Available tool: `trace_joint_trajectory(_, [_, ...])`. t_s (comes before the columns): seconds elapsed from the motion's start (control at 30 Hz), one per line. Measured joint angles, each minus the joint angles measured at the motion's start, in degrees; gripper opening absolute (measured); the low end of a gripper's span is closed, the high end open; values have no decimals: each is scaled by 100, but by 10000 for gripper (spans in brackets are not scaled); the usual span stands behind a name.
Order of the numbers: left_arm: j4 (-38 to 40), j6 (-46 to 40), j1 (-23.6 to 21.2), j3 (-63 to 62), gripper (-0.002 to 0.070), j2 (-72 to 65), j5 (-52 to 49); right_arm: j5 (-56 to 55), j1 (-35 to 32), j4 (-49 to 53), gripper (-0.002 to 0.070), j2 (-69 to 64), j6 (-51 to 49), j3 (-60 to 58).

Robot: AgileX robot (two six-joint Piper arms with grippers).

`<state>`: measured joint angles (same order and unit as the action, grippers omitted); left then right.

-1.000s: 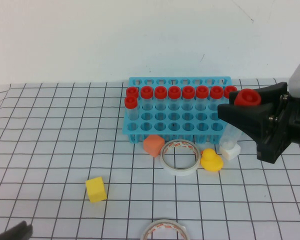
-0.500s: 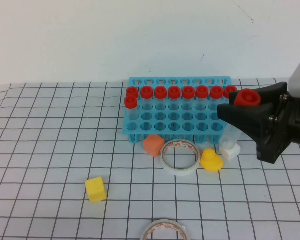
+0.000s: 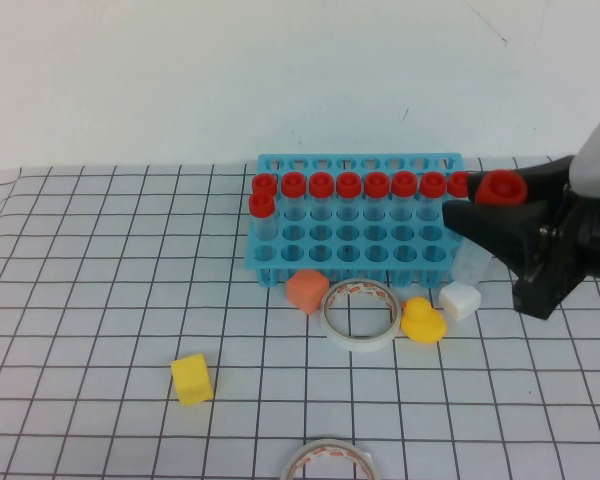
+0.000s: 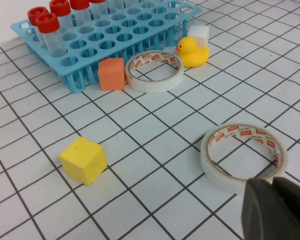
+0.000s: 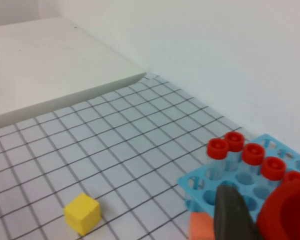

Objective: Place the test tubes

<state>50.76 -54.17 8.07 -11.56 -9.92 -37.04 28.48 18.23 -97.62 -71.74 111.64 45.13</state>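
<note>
Your right hand (image 3: 488, 204) was clamped on a red-capped test tube (image 3: 499, 187), just off the right end of the blue rack (image 3: 360, 160) and level with its row of capped tubes (image 3: 349, 184). The tube's long axis stood close to upright, its lower end leaning a little toward the rack. The free holes lay to the left of the tube and nearer you, so I judge the coming move turned on carrying it that way and straightening it over a hole. The right arm was plainly the nearer one. Your left hand (image 4: 276, 210), fingers together, sat low over the table (image 4: 35, 210) beside the near tape roll (image 4: 244, 156), well apart from the rack. Only the left wrist view showed that hand and the open holes clearly; only the high view showed the tube's lean.
</note>
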Motion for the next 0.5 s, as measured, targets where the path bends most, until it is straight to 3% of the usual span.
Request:
trace_joint_trajectory(0.33, [0,-12,0,0,-1,0,-2,-184,538,0,260,-577,-348,853])
trace_joint_trajectory(0.4, [0,-12,0,0,-1,0,-12,-349,684,246,260,-850,-980,1066])
trace_joint_trajectory(0.5, [0,-38,0,0,-1,0,-12,-947,907,1277,260,-1284,-2889,1453])
